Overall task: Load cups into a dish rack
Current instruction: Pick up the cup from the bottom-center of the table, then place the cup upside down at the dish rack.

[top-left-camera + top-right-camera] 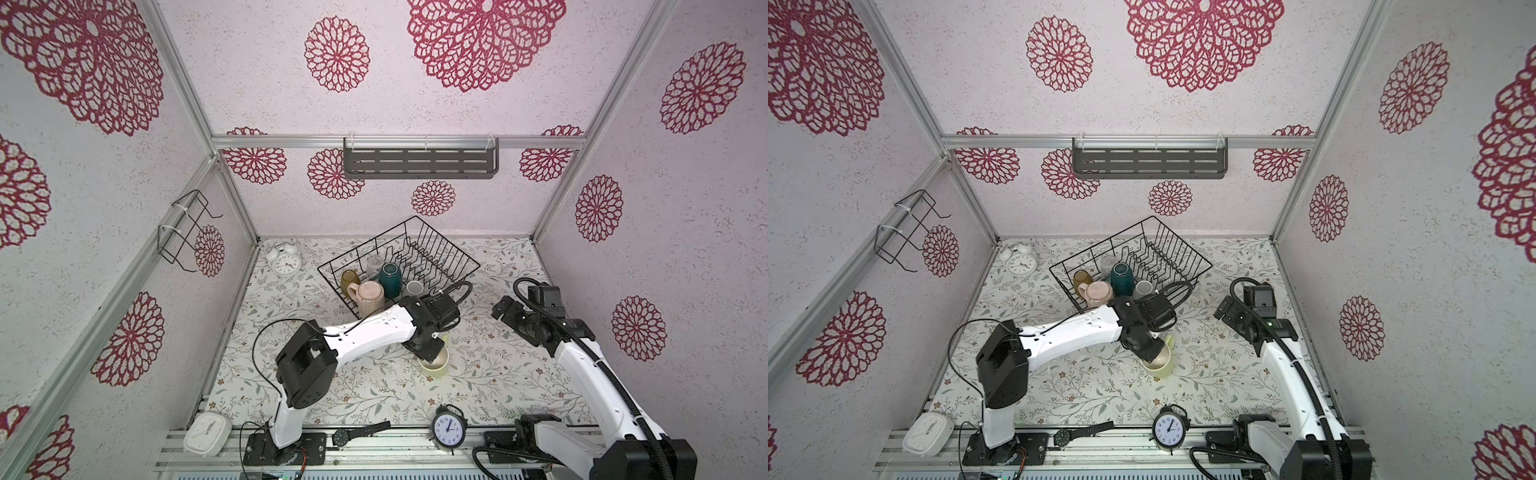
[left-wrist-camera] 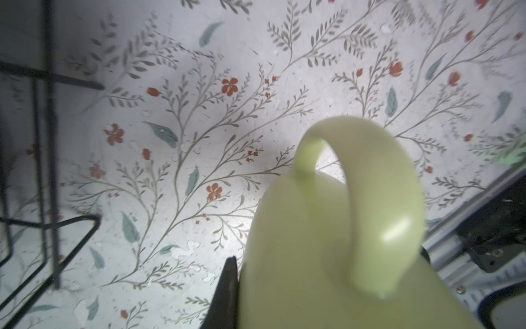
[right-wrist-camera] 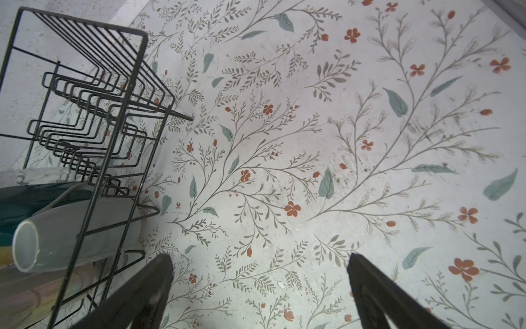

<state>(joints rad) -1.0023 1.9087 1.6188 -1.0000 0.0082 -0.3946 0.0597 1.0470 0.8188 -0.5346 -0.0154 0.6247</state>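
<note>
A pale yellow-green mug (image 1: 438,368) (image 1: 1163,366) is at the middle of the floral table, in front of the dish rack. My left gripper (image 1: 429,353) (image 1: 1147,351) is shut on its rim. In the left wrist view the mug (image 2: 327,242) fills the near side, handle outward, with one black finger (image 2: 227,287) flat against its wall. The black wire dish rack (image 1: 451,249) (image 3: 94,85) holds an amber tumbler (image 1: 350,279), a clear glass (image 1: 375,262), and teal (image 1: 390,277), pink (image 1: 368,297) and grey (image 1: 414,287) mugs. My right gripper (image 1: 498,309) (image 3: 259,257) hangs open to the right of the rack, holding nothing.
A white twin-bell clock (image 1: 284,259) stands at the back left. A black alarm clock (image 1: 449,428), a wristwatch (image 1: 349,434) and a white square clock (image 1: 207,432) line the front edge. A slotted shelf (image 1: 420,163) and a wire bracket (image 1: 183,232) hang on the walls.
</note>
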